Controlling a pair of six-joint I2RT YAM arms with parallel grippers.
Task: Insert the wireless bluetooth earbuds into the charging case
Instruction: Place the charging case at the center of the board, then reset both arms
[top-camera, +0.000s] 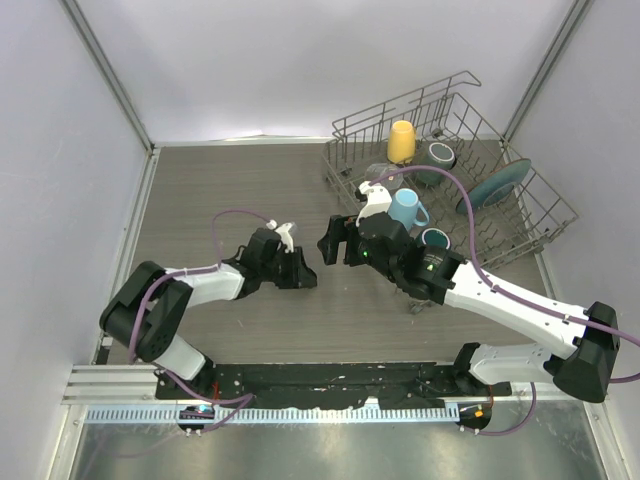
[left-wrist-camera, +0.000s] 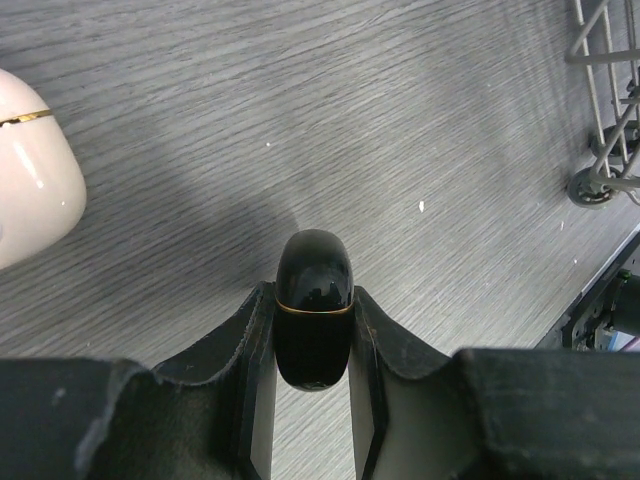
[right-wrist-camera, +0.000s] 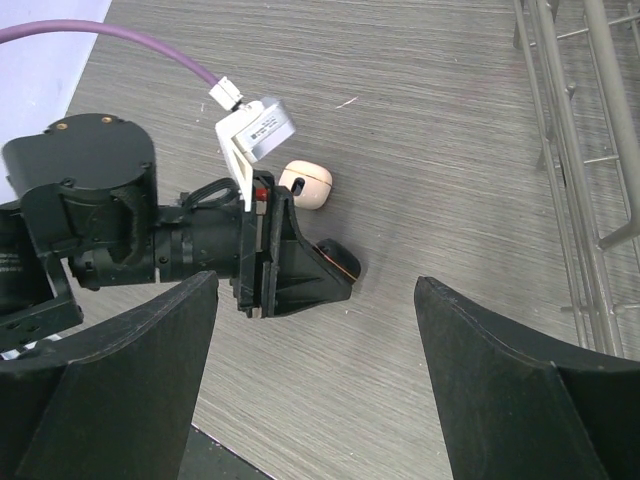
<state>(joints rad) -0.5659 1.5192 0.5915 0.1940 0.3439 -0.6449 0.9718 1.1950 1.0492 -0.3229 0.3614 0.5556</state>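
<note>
**Item: black charging case** (left-wrist-camera: 313, 270) — oval, glossy, with a thin gold seam across its width. The seam shows no gap, so the lid looks closed. It is pinched at its sides by the left gripper (left-wrist-camera: 313, 310), whose fingers are pressed against it. Its long axis runs out along the fingers, rounded end forward. Whether it rests on the tabletop (top-camera: 220, 180) or hangs just above it cannot be told.

**Item: cream charging case** (left-wrist-camera: 30, 170) — same shape and gold seam. It lies on the tabletop just beside the left gripper, on its far side, and nothing touches it.

**Item: earbuds** — none can be made out in any view, either loose or seated.

**Item: right gripper** (right-wrist-camera: 315, 300) — fingers spread wide and holding nothing. It looks down on the left gripper from higher up on the right, with the black case's free end pointing toward it, near but apart. It is the free gripper; the next step is probably for the left one to let go of the black case.

**Item: dish rack** (right-wrist-camera: 560, 190) — stands well to the right and plays no part.
</note>
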